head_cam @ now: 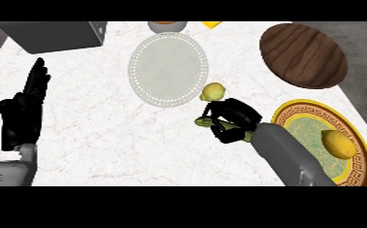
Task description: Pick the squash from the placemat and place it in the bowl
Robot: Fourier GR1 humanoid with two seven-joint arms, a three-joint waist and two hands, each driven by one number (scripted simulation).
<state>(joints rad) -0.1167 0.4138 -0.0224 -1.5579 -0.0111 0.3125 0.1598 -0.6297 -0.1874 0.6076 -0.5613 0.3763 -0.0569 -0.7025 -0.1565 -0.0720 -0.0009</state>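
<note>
the robot's black right hand (231,118) has its fingers curled round the green squash (213,92), which shows below and left of the palm, while a separate round yellow fruit lies above the knuckles. so the squash is off the round, pale grey placemat with the dotted rim (167,70); it sits in the hand just beside the mat's lower right edge, and i can't tell whether it rests on the white marbled counter (108,135) or hangs a little above it. from where i stand it looks like a stiff, smooth-skinned thing, fairly light, with a longish body; i'd guess the skin is a bit slippery, so wrapping the body, as the hand seems to do, beats pinching one end. it shouldn't bruise easily, though a tumble would send it rolling. up and to the right lies the dark brown wooden bowl (305,55), well apart from the hand, which i take as the target. nearer, at the right edge, is a gold-rimmed patterned plate (297,113) with a yellow lemon (338,143) on it. the black left hand (25,106) rests open at the left edge, fingers up. a dark grey box (54,35) stands at the top left.
</note>
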